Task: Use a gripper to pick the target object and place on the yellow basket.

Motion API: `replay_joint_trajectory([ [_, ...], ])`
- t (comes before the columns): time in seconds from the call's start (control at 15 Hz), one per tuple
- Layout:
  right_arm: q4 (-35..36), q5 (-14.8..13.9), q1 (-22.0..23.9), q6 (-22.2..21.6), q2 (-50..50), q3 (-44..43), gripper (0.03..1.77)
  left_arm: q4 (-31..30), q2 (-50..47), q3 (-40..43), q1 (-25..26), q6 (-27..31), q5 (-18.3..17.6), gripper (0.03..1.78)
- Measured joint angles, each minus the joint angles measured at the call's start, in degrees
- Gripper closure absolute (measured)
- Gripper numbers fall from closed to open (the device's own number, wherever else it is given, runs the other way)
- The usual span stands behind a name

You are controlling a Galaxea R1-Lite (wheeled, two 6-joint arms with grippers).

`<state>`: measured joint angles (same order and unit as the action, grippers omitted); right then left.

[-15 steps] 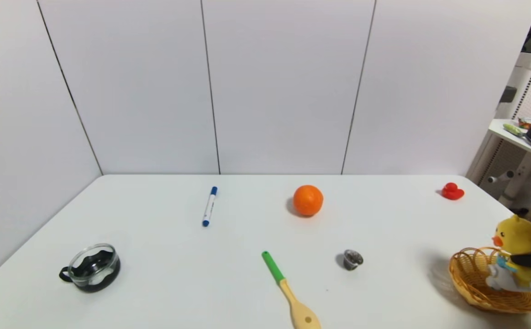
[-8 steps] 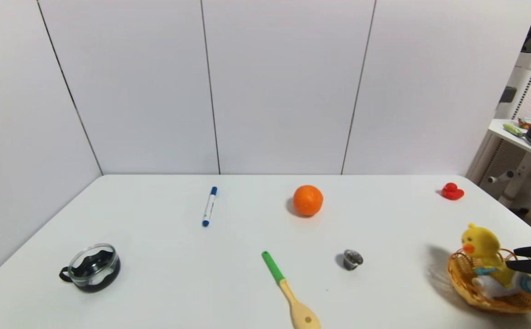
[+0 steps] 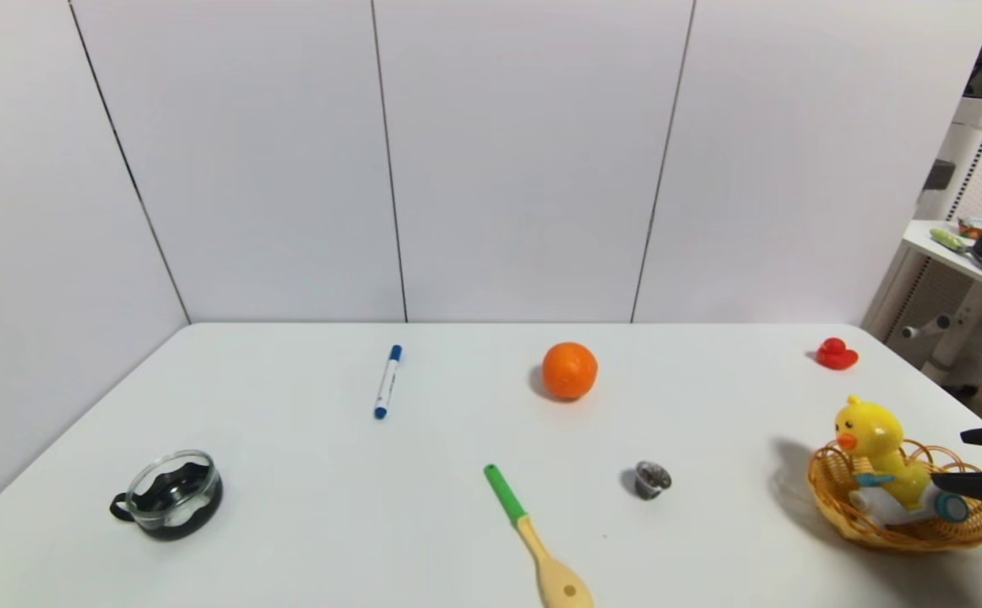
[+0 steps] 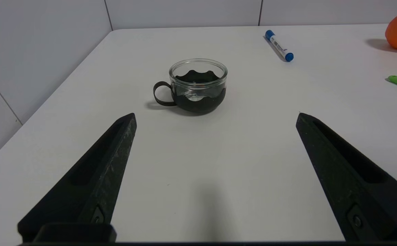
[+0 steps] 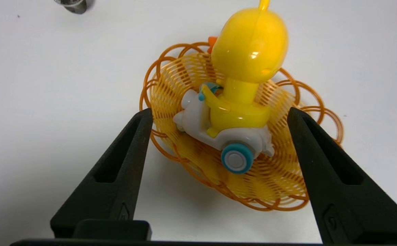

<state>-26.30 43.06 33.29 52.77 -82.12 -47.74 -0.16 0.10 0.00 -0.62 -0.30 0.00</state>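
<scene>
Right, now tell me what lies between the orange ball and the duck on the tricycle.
In the head view, the small dark cup lies between the orange ball and the duck.

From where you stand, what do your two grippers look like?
The left gripper and the right gripper look alike: matte black, each with two long fingers tapering to blunt points, a sunken groove along them and a small screw near the base. The left one shows pale scuffs.
</scene>
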Motion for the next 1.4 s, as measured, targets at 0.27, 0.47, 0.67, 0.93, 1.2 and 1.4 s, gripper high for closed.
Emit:
replay_joint_trajectory([
  [0.27,-3.1,-2.8,-0.9,-12.2,10.1,-1.2,0.28,0.0,0.0,0.0,0.0,0.0,0.0,0.12],
  [0.47,-3.4,-11.4,-6.8,-25.4,21.7,1.1,0.22,0.0,0.0,0.0,0.0,0.0,0.0,0.12],
  [0.67,3.8,-22.5,-14.7,-33.8,35.9,13.8,0.18,0.0,0.0,0.0,0.0,0.0,0.0,0.12],
  [0.93,20.6,-31.9,-25.5,-38.4,54.1,31.3,0.14,0.0,0.0,0.0,0.0,0.0,0.0,0.12],
  [1.2,33.4,-40.3,-33.0,-39.3,67.2,45.0,0.12,0.0,0.0,0.0,0.0,0.0,0.0,0.12],
  [1.4,29.2,-40.5,-33.4,-39.7,76.1,47.3,0.11,0.0,0.0,0.0,0.0,0.0,0.0,0.12],
])
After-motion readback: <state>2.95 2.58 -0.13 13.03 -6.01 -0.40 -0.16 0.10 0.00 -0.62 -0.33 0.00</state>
